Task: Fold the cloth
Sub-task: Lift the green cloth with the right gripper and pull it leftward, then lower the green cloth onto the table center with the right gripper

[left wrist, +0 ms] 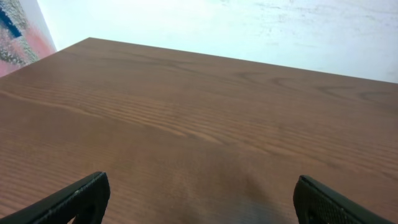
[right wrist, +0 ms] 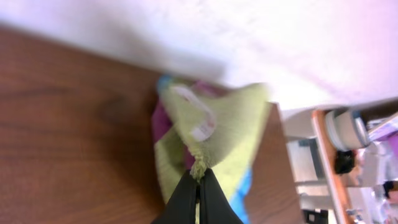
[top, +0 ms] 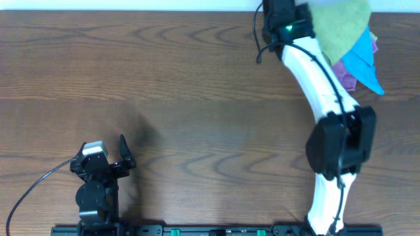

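Observation:
The lime-green cloth [top: 338, 25] hangs lifted at the table's far right corner, above a blue cloth and a purple cloth. In the right wrist view the green cloth [right wrist: 233, 127] shows its white tag [right wrist: 202, 127], and my right gripper [right wrist: 199, 180] is shut on a pinched corner of it. In the overhead view the right gripper's jaws are hidden by the wrist and the cloth. My left gripper [top: 125, 152] rests near the table's front left, open and empty, its fingertips wide apart over bare wood [left wrist: 199, 199].
A bright blue cloth [top: 365, 65] and a purple cloth [top: 346, 73] lie under the green one at the far right edge. The table's back edge meets a white wall. Shelving with a jar [right wrist: 345, 127] stands beyond the table's right side.

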{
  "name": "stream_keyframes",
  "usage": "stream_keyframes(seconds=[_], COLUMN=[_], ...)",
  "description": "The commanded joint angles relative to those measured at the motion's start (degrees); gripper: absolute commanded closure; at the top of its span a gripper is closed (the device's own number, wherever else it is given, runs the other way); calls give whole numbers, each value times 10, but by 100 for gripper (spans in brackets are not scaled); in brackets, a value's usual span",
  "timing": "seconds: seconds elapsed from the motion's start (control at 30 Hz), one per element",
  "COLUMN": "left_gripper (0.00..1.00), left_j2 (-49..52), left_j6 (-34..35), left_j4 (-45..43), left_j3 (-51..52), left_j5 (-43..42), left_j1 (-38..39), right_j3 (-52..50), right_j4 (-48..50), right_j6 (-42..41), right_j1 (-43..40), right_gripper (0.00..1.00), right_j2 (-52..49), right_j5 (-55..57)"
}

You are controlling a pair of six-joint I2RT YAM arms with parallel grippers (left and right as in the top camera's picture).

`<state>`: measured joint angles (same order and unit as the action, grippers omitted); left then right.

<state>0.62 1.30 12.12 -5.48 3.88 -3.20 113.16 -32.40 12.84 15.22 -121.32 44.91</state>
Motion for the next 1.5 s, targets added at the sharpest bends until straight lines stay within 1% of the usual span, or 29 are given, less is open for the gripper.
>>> stream_keyframes(seconds=[0.0,0.17,0.3,0.4,0.53,0.77,1.03,1.13,1.33,1.47], left_gripper=[5,4,4,5,4,4,4,5,5,5], left_j2=[-4,-4,-4,-4,-4,-4,-4,-4,-4,-4], left_j6=[0,0,0,0,0,0,0,0,0,0], left_j4=[5,5,5,5,5,5,5,5,5,5], left_j3=[17,17,17,17,17,17,17,17,17,17], left_j5=[6,6,6,6,6,6,6,6,6,6], left_j1=[2,2,2,2,2,2,2,2,2,2], right_j3=[47,67,68,68,67,68,68,68,68,68], right_j4=[-20,-80,-154,-216,-262,-310,-377,-381,-397,-425], right_j6=[18,18,-3,-6,-22,-63,-86,-90,-91,-111], right_j1=[14,31,71,120,181,218,265,283,285,285], right_gripper=[99,99,99,99,99,99,99,99,99,99], right_j2=[81,156,211,234,236,236,250,284,371,418], right_j5=[10,-58,-113,-166,-167,-199,-187,-166,-169,-175])
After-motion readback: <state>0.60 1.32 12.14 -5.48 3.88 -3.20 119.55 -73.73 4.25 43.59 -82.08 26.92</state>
